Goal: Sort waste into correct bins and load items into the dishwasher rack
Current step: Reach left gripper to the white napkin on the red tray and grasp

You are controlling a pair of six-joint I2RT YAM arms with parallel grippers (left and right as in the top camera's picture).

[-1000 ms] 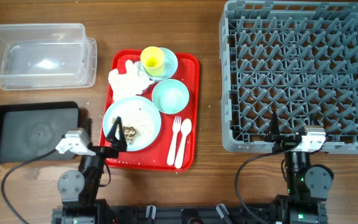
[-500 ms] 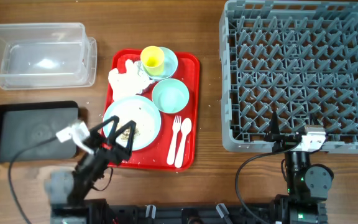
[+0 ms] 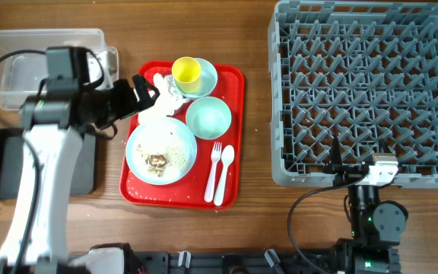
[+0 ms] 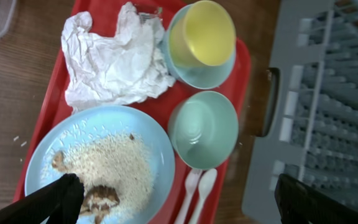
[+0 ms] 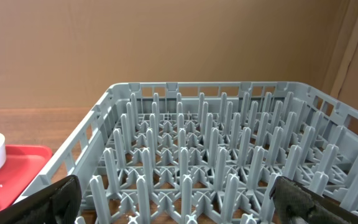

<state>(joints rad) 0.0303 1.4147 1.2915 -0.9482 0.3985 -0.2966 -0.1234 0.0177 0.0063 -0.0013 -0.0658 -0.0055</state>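
My left gripper [image 3: 143, 93] is open and empty, held above the left edge of the red tray [image 3: 236, 137] over the crumpled white tissue [image 3: 157, 97]. In the left wrist view the gripper [image 4: 178, 200] hangs wide open above the tissue [image 4: 114, 59], the pale blue plate [image 4: 151, 140] with rice and brown scraps [image 4: 101, 199], the mint bowl [image 4: 204, 127], the yellow cup [image 4: 210, 32] in the small blue bowl [image 4: 207, 76], and the fork [image 4: 188, 190] and spoon [image 4: 205, 183]. My right gripper [image 3: 335, 161] is open and empty at the grey rack's [image 3: 367, 91] front edge. No red sachet shows.
The clear tub [image 3: 48, 65] stands at the back left. The black tray [image 3: 6, 164] lies in front of it, partly hidden by my left arm. The right wrist view shows the rack's pegs [image 5: 185, 155] and a corner of the red tray [image 5: 11, 180].
My left arm has risen from the table's front edge and swung back; its gripper has gone from over the plate to over the tissue. The right arm has not moved.
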